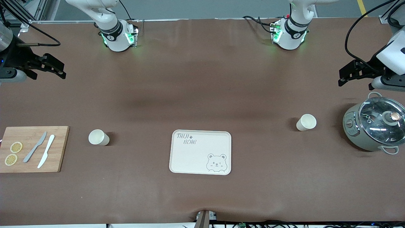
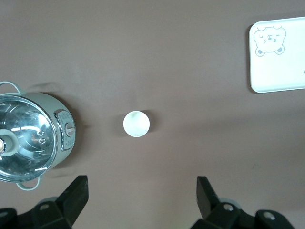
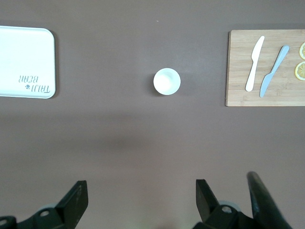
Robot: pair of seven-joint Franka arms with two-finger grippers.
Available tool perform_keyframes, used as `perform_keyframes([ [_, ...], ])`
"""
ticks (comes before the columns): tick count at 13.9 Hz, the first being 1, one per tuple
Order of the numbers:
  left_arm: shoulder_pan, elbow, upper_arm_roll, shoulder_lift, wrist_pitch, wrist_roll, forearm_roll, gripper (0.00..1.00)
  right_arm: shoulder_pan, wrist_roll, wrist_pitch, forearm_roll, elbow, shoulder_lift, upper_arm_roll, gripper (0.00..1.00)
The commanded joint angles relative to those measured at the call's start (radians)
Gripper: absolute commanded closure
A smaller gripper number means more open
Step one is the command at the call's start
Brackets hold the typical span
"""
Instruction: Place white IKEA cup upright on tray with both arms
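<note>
The cream tray (image 1: 196, 155) with "TAIJI BEAR" lettering lies flat at the table's middle, with nothing on it. Two white cups stand upright on the table. One cup (image 1: 98, 137) is toward the right arm's end and shows in the right wrist view (image 3: 167, 81). The other cup (image 1: 306, 122) is toward the left arm's end and shows in the left wrist view (image 2: 136, 123). My right gripper (image 1: 58, 68) (image 3: 140, 187) is open and empty, high over the bare table. My left gripper (image 1: 343, 77) (image 2: 141, 186) is open and empty, up over the table beside the pot. The tray also shows in both wrist views (image 2: 281, 71) (image 3: 24, 52).
A grey pot with a glass lid (image 1: 376, 125) (image 2: 28, 143) stands at the left arm's end, beside one cup. A wooden cutting board (image 1: 60, 148) (image 3: 238, 67) with two knives (image 1: 35, 147) and lemon slices (image 1: 16, 147) lies at the right arm's end.
</note>
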Motion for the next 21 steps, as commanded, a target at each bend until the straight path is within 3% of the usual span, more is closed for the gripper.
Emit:
perform_keyframes([
  [1, 0.001, 0.017, -0.006, 0.001, -0.012, 0.014, 0.018, 0.00, 0.006, -0.005, -0.004, -0.021, 0.011, 0.008, 0.001, 0.00],
  [7, -0.002, -0.026, -0.041, 0.018, -0.008, -0.017, 0.028, 0.00, 0.006, -0.003, -0.002, -0.021, 0.011, 0.009, 0.001, 0.00],
  [16, 0.020, -0.270, -0.047, -0.009, 0.172, -0.008, 0.052, 0.00, 0.008, -0.003, 0.001, -0.022, 0.011, 0.011, 0.001, 0.00],
  [21, 0.057, -0.460, -0.049, -0.045, 0.368, 0.020, 0.052, 0.00, 0.009, -0.001, 0.003, -0.022, 0.010, 0.011, 0.001, 0.00],
])
